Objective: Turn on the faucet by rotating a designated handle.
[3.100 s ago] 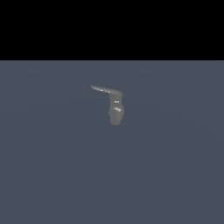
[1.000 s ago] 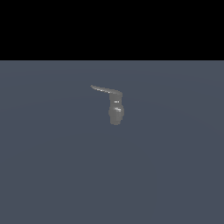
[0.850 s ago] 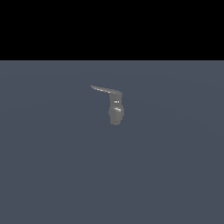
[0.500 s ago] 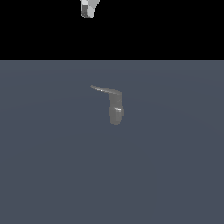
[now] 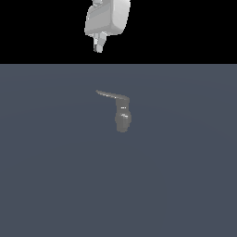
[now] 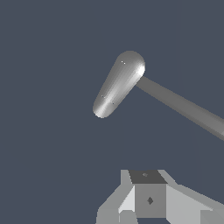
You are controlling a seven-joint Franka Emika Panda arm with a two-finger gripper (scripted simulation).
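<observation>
Overhead, gripper (image 5: 98,46) hung well above faucet (image 5: 122,120); jaw state unclear. Approach step; next, descend beside handle (image 5: 111,96).

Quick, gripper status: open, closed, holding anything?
Gripper: holding nothing, well clear of the faucet and its handle; whether it is open or closed cannot be told from these views.

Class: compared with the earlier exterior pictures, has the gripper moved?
Yes. The gripper has come down into view from the top edge, toward the unmoved faucet.
</observation>
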